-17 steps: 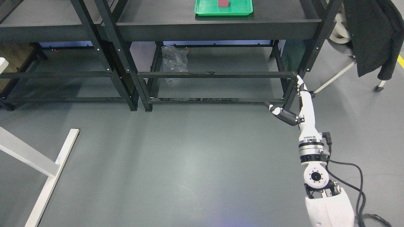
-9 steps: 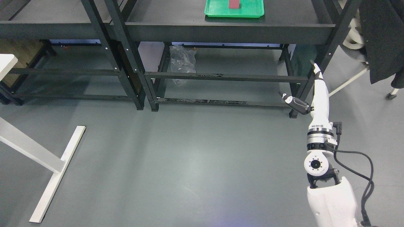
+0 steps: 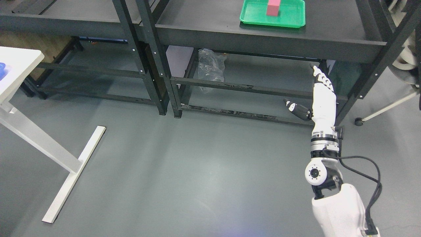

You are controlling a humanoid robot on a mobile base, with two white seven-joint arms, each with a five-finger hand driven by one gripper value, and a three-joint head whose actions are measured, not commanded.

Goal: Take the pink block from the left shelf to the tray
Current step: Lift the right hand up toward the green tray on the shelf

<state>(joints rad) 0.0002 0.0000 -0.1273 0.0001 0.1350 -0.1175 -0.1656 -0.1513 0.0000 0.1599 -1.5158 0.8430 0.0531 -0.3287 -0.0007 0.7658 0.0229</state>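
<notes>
A pink block point(image 3: 272, 8) stands upright in a green tray point(image 3: 289, 20) on the black shelf point(image 3: 263, 36) at the top of the head view. My right hand point(image 3: 320, 87) is held out well below and to the right of the tray, in front of the shelf's lower frame. Its fingers point(image 3: 317, 73) are stretched straight, the thumb point(image 3: 294, 108) sticks out to the left, and it holds nothing. The white right arm rises from the lower right corner. No left arm shows.
A second black shelf unit point(image 3: 82, 23) stands to the left. A white table point(image 3: 16, 65) with a long foot point(image 3: 74, 174) fills the left side. A clear plastic bag point(image 3: 210, 67) lies under the shelf. A chair leg with a caster point(image 3: 358, 121) is at right.
The camera has shifted, so shelves and tray sit further right and lower in the picture. My right hand has turned in front of the shelf frame, fingers still straight.
</notes>
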